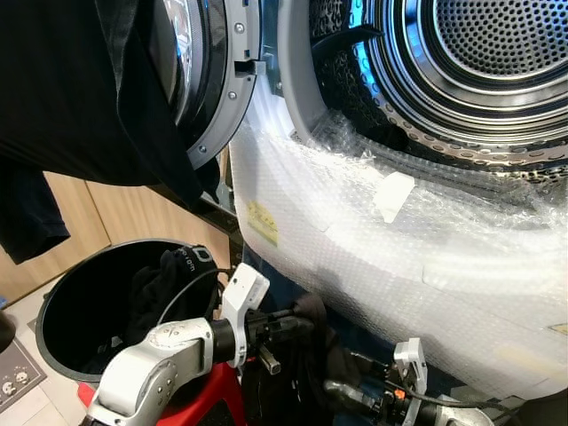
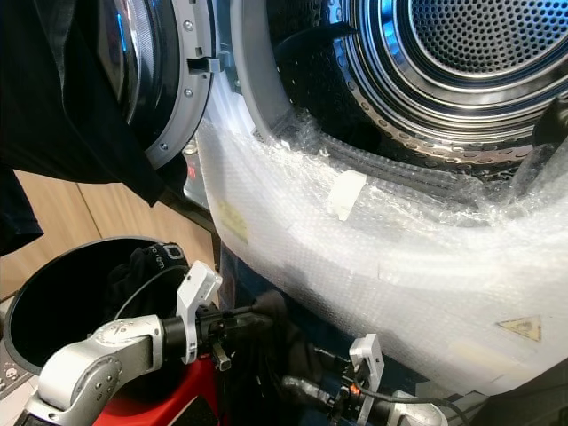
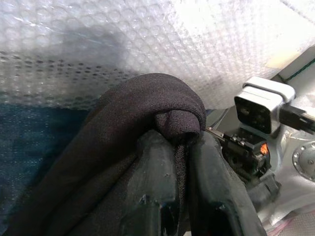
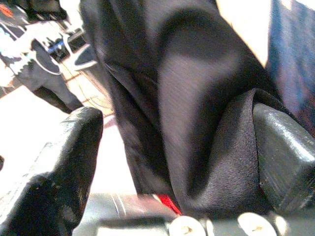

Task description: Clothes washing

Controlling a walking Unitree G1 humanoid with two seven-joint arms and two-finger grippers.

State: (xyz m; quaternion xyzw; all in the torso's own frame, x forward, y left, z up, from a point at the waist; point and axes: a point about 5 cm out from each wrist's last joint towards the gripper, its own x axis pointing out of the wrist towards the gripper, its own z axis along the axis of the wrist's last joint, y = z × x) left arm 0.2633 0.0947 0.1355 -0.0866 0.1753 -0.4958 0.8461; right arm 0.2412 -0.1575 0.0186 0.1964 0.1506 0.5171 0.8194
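Black garment (image 1: 306, 342) hung low below the bubble-wrapped washer (image 1: 399, 257) rim, beside the bucket (image 1: 62, 302). You had left gripper (image 3: 182, 147) clamped on its fold and right gripper (image 4: 197, 147) spread wide around it, likely for lifting toward the drum (image 1: 479, 53).

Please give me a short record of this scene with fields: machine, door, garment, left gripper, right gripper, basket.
machine: washing machine, front wrapped in bubble wrap, drum open
door: door swung open, a dark cloth hanging over it
garment: black garment held below the machine's front
left gripper: left gripper shut on a fold of the black garment
right gripper: right gripper open, the black garment between its fingers
basket: black bucket on the floor, dark clothes inside
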